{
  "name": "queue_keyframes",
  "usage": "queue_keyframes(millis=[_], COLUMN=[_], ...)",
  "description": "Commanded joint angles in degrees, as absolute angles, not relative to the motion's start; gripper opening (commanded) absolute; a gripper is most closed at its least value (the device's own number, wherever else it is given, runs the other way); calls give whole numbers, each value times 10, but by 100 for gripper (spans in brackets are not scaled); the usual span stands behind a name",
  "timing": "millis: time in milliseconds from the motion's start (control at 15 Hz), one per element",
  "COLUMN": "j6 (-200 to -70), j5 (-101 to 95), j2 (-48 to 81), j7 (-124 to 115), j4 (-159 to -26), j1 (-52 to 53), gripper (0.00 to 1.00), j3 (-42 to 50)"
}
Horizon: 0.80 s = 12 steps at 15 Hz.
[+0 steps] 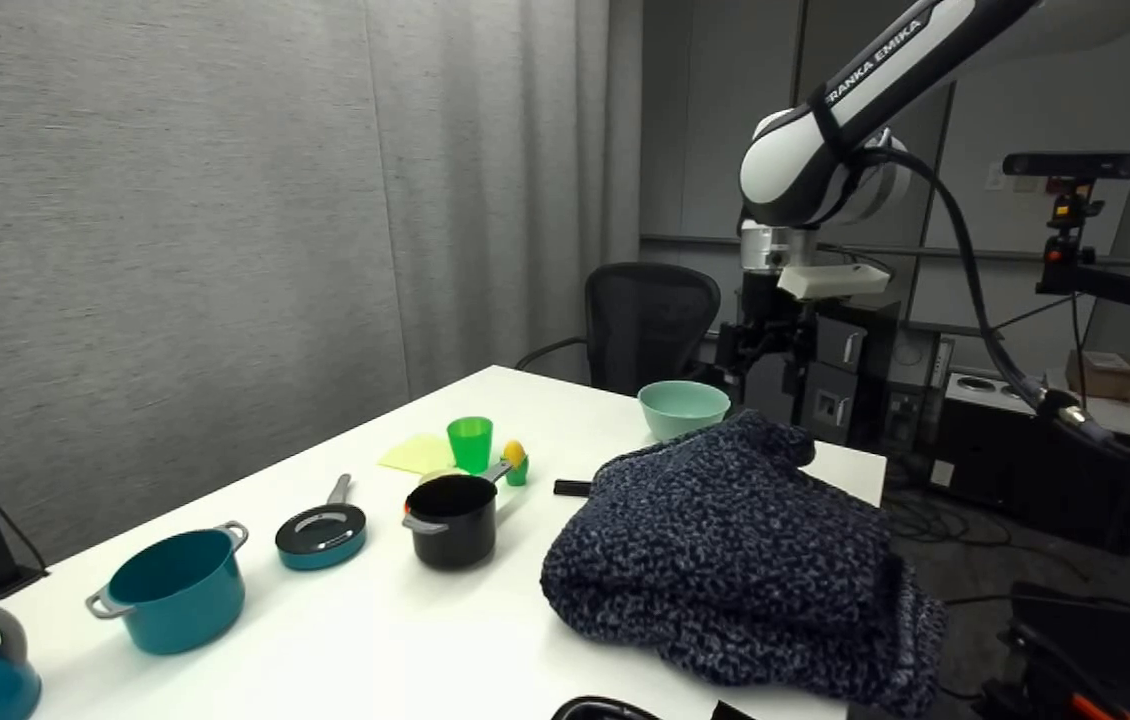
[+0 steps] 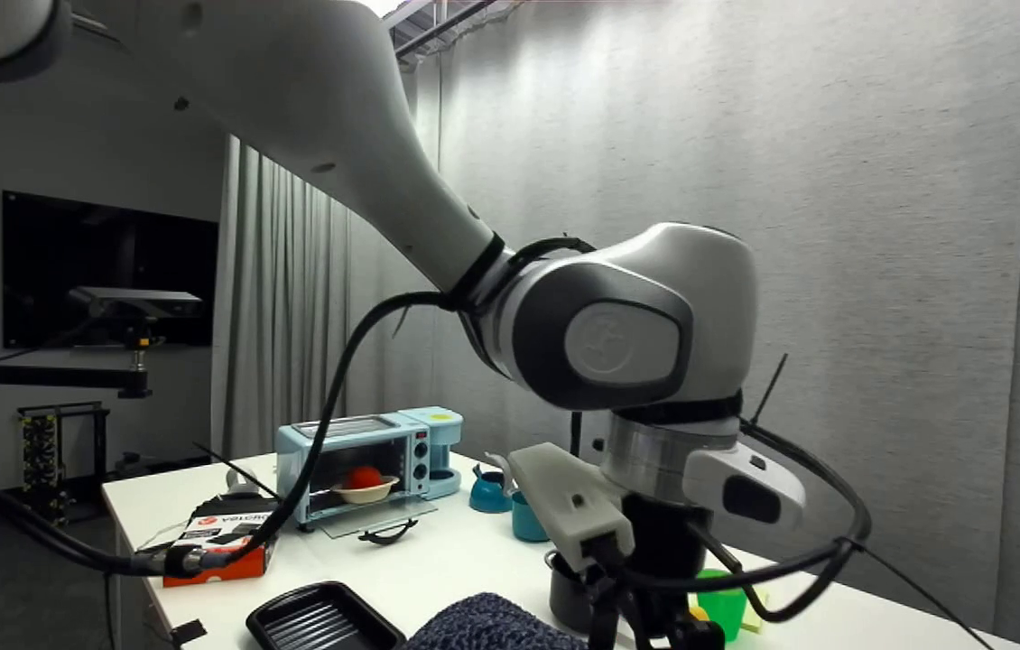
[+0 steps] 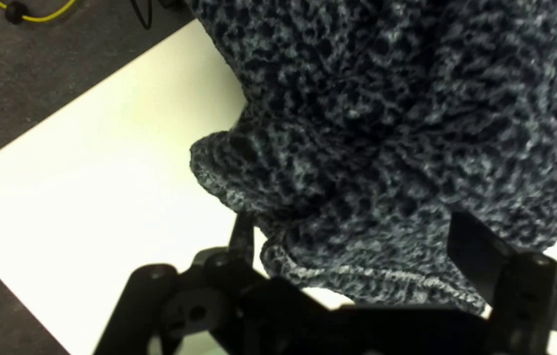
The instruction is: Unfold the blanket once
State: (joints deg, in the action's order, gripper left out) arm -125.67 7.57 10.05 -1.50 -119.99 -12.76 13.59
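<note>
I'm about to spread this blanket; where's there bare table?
Bare in an exterior view: between the teal pot and blanket, in front of the black pot. Wrist view: the table corner beside the blanket. Crowded: around the green cup and yellow sheet.

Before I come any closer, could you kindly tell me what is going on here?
A robot arm is set to unfold the dark speckled blanket once. The blanket lies in thick folded layers on the white table, so the unfolding looks not yet done. In the wrist view, the open gripper shows over the blanket's edge, holding nothing. The mint bowl stands near the blanket, and the black pot is also on the table.
</note>
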Motion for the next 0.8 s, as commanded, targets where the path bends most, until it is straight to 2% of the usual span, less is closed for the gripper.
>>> queue_keyframes(millis=[0, 400, 733], j6=[-1209, -1013, -1078], j5=[137, 187, 198], j2=[188, 296, 284], j7=[18, 209, 162], j4=[-1124, -979, -1010], j1=[-163, -274, -234], gripper=[100, 100, 100], j3=[132, 129, 94])
